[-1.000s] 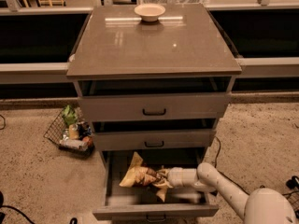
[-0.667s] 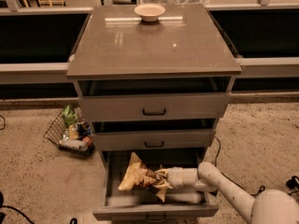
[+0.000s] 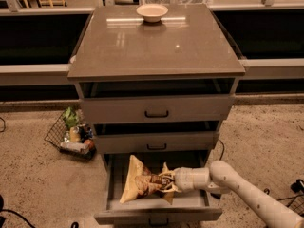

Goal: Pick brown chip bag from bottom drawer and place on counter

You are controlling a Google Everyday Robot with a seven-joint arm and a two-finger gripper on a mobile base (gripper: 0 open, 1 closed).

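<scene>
Camera view — jaws above bottom drawer (image 3: 156, 214), pinching brown chip bag (image 3: 139, 184) by edge.

The brown chip bag (image 3: 140, 184) is tan-yellow with a dark brown printed panel. The whitish gripper (image 3: 170, 182), above the grey bottom drawer (image 3: 190, 212) at the bag's right edge, ends a cream arm (image 3: 251, 194). The upper drawers (image 3: 118, 110) are grey with dark handles (image 3: 156, 114). The desk (image 3: 156, 46) is glossy grey-brown, its bowl (image 3: 152, 12) pale, and the floor (image 3: 33, 184) speckled beige.

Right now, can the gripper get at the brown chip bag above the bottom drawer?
Likely yes: the bottom drawer stands open and the gripper sits at the right edge of the brown chip bag, nothing between.
</scene>
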